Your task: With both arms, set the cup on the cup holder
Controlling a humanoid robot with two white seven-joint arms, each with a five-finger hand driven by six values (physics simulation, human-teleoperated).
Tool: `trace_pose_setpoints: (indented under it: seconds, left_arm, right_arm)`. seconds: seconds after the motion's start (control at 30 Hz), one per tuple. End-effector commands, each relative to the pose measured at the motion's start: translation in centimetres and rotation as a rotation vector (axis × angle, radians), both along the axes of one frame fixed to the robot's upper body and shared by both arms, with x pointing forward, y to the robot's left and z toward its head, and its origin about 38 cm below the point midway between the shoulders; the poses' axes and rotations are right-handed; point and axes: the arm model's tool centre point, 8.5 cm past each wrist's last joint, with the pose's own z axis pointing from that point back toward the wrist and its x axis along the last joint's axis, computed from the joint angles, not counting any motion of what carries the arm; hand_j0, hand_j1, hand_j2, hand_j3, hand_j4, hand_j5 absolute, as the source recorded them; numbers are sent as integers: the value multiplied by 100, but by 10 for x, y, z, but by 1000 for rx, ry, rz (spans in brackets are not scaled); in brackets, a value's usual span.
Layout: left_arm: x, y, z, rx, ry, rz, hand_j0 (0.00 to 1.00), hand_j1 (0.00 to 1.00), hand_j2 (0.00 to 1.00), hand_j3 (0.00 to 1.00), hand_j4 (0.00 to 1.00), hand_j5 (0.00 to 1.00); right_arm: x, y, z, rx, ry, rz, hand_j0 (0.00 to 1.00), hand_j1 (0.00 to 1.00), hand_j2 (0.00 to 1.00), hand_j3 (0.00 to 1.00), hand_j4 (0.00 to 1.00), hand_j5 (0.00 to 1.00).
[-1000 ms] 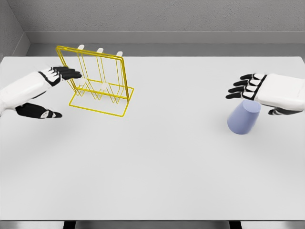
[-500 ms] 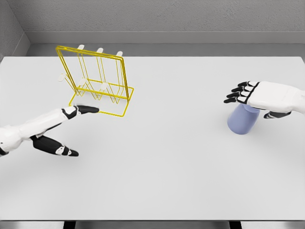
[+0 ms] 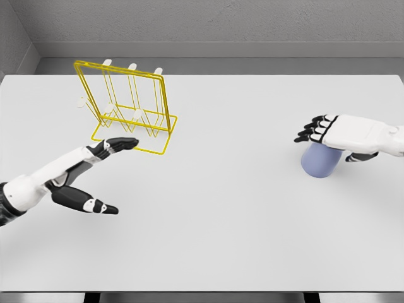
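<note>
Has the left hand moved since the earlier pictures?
Yes. The left hand has dropped from beside the yellow rack's top to below its base, nearer the camera.

Matt cup (image 3: pixel 320 162), yellow wire holder (image 3: pixel 129 107)

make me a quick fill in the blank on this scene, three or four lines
1. The wire rack on the table is coloured ____.
2. The hand right above the cup is the ____ hand.
3. The left hand is open, its fingers pointing toward the ____.
4. The number of cups hanging on the rack is ____.

Missing words: yellow; right; rack; zero
</note>
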Motion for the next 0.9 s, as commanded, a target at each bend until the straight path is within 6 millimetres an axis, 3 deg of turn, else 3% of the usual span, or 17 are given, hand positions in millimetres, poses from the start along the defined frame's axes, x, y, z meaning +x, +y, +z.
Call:
trace_pose_setpoints:
  seconds: [0.0,0.2,0.53,0.87]
  left_arm:
    - [0,-4,0,-40,21,2,100,100,100,100,100,100]
    - [5,-6,-2,-89,91,30,100,100,100,100,100,100]
    - [0,-12,-24,-17,160,28,100,100,100,100,100,100]
    - [2,-14,-28,-5,194,38,100,100,100,100,100,100]
  right_arm:
    - [1,-1,-3,0,6,-8,99,99,99,99,99,99]
    - [1,-2,-4,-25,-1,-6,80,80,80,80,80,80]
    - [1,-1,-4,-28,-4,-1,71,71,71,71,71,71]
    - [4,3,16,-17,-48,14,64,64,64,64,64,64]
